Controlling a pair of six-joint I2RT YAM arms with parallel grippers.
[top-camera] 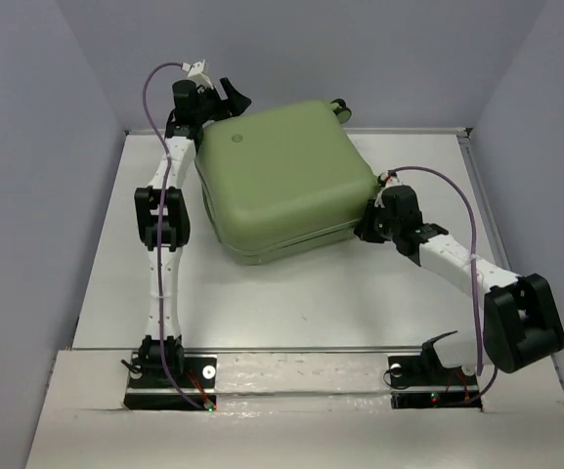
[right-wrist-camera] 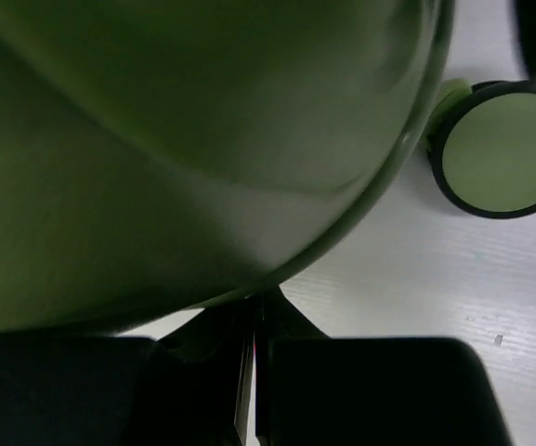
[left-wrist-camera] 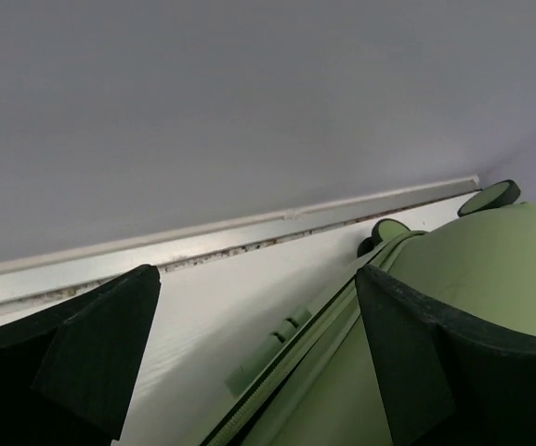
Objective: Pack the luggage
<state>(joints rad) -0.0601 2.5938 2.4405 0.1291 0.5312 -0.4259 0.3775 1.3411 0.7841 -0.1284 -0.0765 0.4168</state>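
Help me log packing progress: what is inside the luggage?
Nothing inside shows. The luggage lies closed on the table, so only its green outside, the seam and a wheel are visible. Its closed halves cover the interior, so any contents cannot be seen.

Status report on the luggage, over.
Left gripper open at luggage far corner. Right gripper shut beside its right side. Luggage closed, flat on table. No obstruction seen.

The left arm [top-camera: 162, 264] and right arm [top-camera: 457, 256] are showing white link shells broken by bulky black joint housings. A thin purple cable [top-camera: 473, 244] is running along each arm. Black base plates [top-camera: 169, 383] are carrying tiny green and red lights. On the left hand [left-wrist-camera: 258, 362], the fingers [left-wrist-camera: 96, 358] are looking matte black and blocky.
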